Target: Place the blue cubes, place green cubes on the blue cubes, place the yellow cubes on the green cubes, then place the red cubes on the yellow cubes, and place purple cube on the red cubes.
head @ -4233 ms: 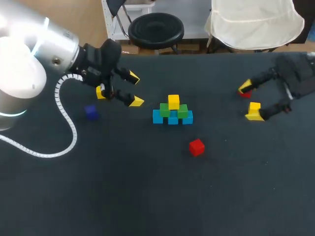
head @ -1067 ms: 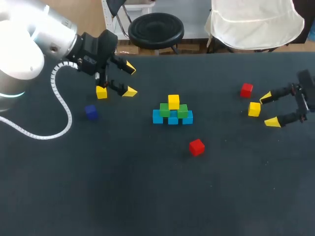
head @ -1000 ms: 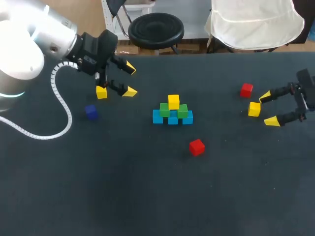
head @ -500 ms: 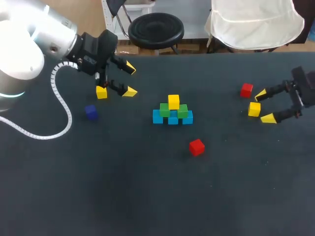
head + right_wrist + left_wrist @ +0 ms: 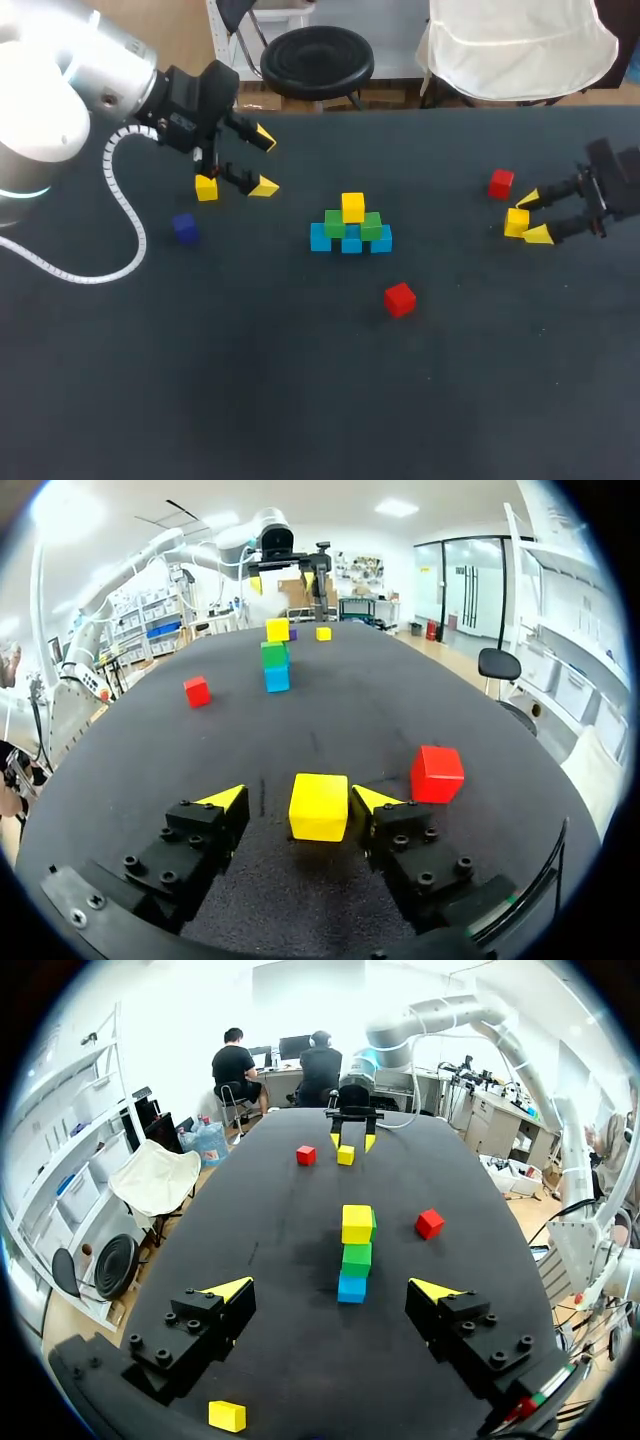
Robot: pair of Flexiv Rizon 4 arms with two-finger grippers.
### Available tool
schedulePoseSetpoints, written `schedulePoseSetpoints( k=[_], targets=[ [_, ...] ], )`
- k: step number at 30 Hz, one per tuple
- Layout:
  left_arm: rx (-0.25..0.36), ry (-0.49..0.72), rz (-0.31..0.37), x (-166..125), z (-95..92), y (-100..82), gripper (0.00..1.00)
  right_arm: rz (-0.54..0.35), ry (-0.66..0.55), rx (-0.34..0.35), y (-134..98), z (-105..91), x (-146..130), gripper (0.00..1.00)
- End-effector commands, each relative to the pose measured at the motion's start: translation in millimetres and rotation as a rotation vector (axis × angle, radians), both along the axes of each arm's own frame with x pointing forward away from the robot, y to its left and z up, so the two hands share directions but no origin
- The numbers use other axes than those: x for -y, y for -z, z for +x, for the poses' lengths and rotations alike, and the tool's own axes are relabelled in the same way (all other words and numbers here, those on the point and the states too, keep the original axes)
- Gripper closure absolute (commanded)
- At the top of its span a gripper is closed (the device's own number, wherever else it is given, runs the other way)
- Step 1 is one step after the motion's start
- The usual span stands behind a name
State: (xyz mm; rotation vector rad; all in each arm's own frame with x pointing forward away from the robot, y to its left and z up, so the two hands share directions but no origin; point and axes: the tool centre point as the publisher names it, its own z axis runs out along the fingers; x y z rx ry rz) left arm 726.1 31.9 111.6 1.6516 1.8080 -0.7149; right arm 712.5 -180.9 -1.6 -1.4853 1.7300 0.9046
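Head view: right arm [image 5: 612,178] in from the right side, low and nearly level, right end effector [image 5: 532,217] spread around a yellow cube [image 5: 517,221] close to the bench [image 5: 300,400] edge. Right wrist view, closer on the same spot: one fingertip [image 5: 368,799] against the cube's side, the other apart from it, closing but not yet grasping, with a red cube [image 5: 437,773] just beside the touching finger. Left arm [image 5: 60,110] in from the upper left corner, trailing a white coiled cable [image 5: 127,218]; left end effector [image 5: 265,162] spread wide and holding nothing, near the back edge, a second yellow cube [image 5: 206,187] just beside it. Left wrist view: pyramid [image 5: 354,1252] seen end-on as a single column, blue, green, yellow. Breadth given by head view alone: three blue cubes [image 5: 351,241] at the base, two green cubes [image 5: 371,227] on them, top yellow cube [image 5: 352,207] above. Loose red cube [image 5: 399,299] in front of the pyramid, purple cube [image 5: 184,227] well to its left. Broad dark bench surface between pyramid and either end effector, and on toward the front edge.
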Motion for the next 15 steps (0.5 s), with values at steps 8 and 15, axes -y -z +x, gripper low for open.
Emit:
schedulePoseSetpoints(
  k=[8, 15],
  targets=[
    [-0.001, 0.001, 0.002, 0, 0.8, 0.2, 0.00, -0.029, 0.021, 0.008, -3, -2.2, -6, 0.93],
    [-0.001, 0.001, 0.002, 0, 0.8, 0.2, 0.00, -0.036, 0.002, 0.004, -20, -9.3, -11, 1.00]
  ],
)
